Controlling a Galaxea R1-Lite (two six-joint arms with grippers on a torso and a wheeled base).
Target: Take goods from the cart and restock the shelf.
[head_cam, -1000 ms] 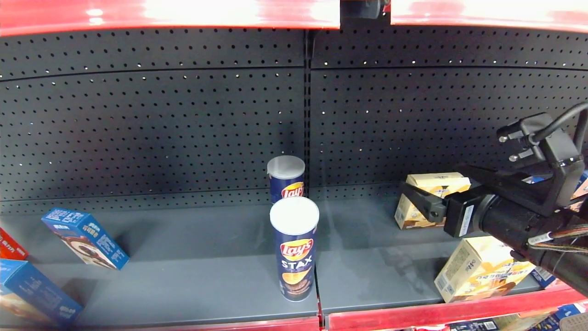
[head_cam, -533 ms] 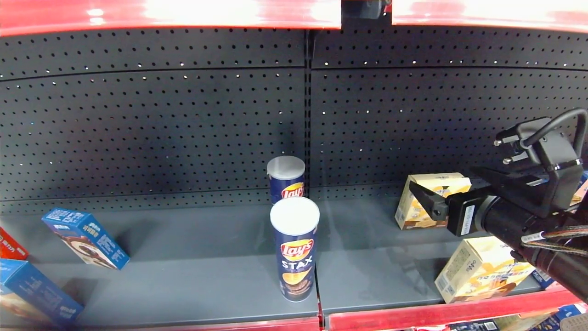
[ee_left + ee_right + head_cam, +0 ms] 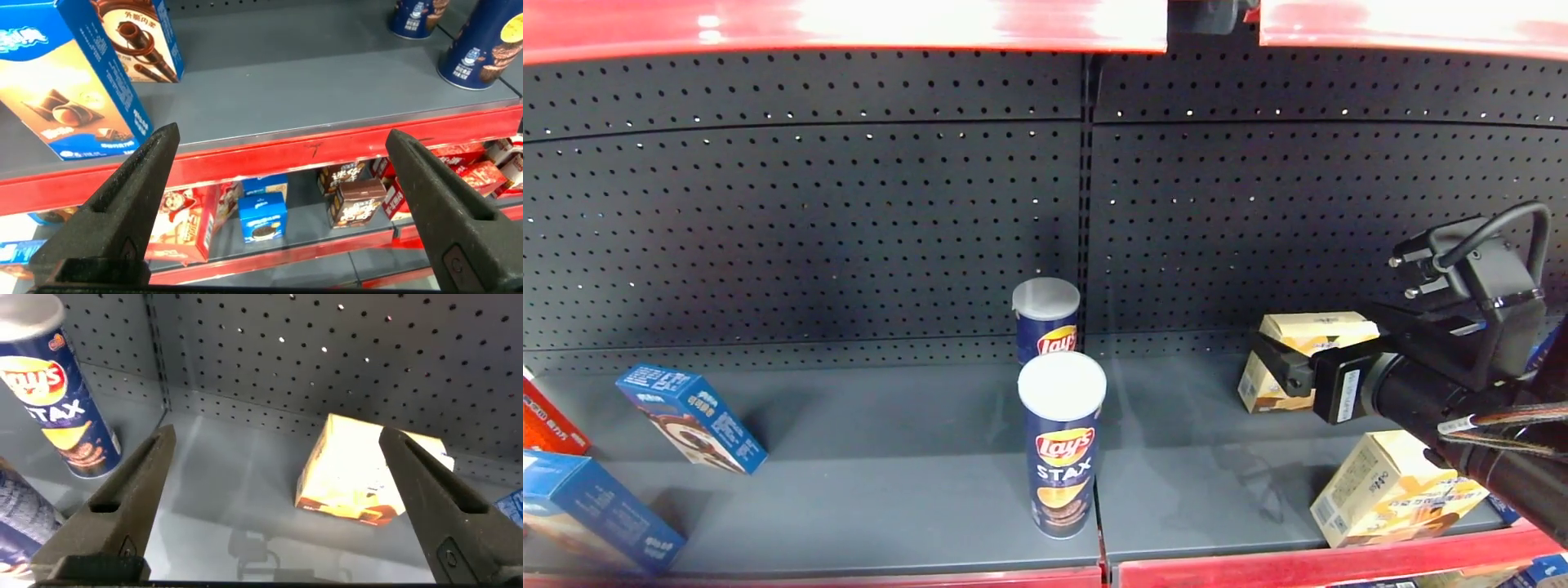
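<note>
My right gripper (image 3: 1270, 359) hovers open over the right part of the grey shelf (image 3: 849, 457), just in front of the rear yellow box (image 3: 1319, 331). In the right wrist view its fingers spread wide around nothing, the right gripper (image 3: 278, 441) facing that yellow box (image 3: 359, 474). A second yellow box (image 3: 1388, 486) lies tilted at the shelf front below the arm. Two blue chip cans stand mid-shelf, the front can (image 3: 1062, 441) and the rear can (image 3: 1045, 322). My left gripper (image 3: 282, 137) is open and holds nothing, low in front of the shelf's red edge (image 3: 327, 151).
Blue boxes (image 3: 690, 416) (image 3: 596, 514) and a red box (image 3: 547, 420) lean at the shelf's left end. The perforated back panel (image 3: 849, 204) closes the rear. A lower shelf holds small packs (image 3: 261, 216). Bare shelf floor lies between the cans and the boxes on either side.
The head camera has shifted, moving the whole picture slightly right. The right gripper has sunk a little in front of the rear yellow box. The goods have not moved.
</note>
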